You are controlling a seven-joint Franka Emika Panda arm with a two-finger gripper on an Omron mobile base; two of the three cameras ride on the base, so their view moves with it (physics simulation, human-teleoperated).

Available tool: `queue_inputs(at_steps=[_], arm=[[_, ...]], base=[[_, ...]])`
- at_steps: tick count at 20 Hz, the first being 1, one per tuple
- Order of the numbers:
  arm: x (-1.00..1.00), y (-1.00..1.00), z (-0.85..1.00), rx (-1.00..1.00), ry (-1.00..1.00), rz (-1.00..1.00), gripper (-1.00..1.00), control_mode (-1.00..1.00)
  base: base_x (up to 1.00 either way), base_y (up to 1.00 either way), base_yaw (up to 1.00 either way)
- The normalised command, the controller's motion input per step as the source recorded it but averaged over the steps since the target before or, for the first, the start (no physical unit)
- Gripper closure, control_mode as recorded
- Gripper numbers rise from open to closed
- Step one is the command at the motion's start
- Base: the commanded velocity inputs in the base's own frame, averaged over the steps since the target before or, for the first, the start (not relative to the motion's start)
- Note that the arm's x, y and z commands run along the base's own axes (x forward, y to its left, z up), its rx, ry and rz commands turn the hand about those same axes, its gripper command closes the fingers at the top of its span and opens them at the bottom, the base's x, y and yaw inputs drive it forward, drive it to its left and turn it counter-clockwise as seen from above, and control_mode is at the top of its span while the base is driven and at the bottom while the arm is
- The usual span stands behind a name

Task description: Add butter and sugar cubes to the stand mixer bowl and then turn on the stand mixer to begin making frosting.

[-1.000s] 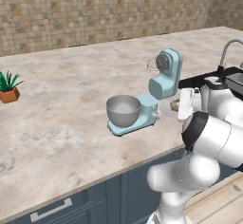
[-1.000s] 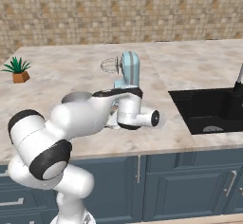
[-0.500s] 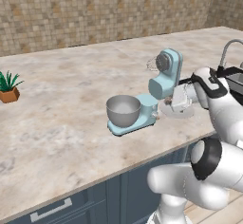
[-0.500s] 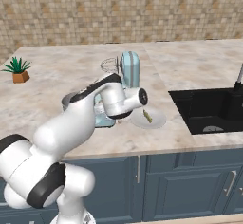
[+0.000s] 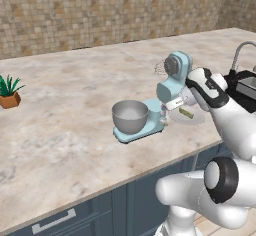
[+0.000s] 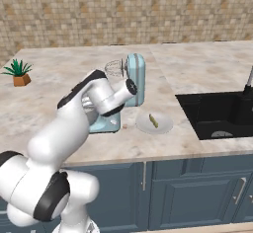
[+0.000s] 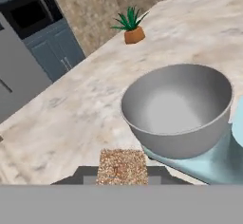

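Holding a brown speckled sugar cube (image 7: 122, 166) in the gripper (image 7: 122, 176), I judge I am on the sugar step, with the cube short of the bowl. From the left of the counter (image 5: 75, 145): a small potted plant (image 5: 9, 94) sits well apart from everything. Next comes the stand mixer bowl (image 5: 130, 116), seated on the flat blue base, and the hand view shows its inside bare grey metal, nothing in it yet. The stand mixer (image 5: 172, 80) stands just behind it, head tilted up. The jaws are narrowed onto the cube, low beside the mixer's right flank. Furthest right, the butter (image 6: 153, 121) lies on a white plate (image 6: 165, 127) near the mixer, not yet moved. My next move, I reckon, calls for lifting the cube above the rim, centring it over the bowl, then letting go; the butter and the switch come after.
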Motion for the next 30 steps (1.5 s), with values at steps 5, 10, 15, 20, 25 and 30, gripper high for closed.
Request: queue_inputs(at_steps=[5,10,15,20,25,30], arm=[[-0.03,0.48,0.01,0.00,0.35,-0.11,1.00,-1.00],[0.10,0.34,-0.08,0.00,0.20,-0.10,1.00,-1.00],[0.45,0.10,-0.31,-0.10,0.10,-0.11,1.00,-1.00],[0.51,0.08,-0.32,-0.22,0.11,-0.13,1.00,-1.00],[0.51,0.15,-0.03,-0.15,0.05,-0.14,1.00,-1.00],[0.40,0.03,-0.19,-0.04,0.03,-0.15,1.00,-1.00]], base=[[0.00,0.00,0.00],[0.00,0.00,0.00],[0.00,0.00,0.00],[0.00,0.00,0.00],[0.00,0.00,0.00],[0.00,0.00,0.00]])
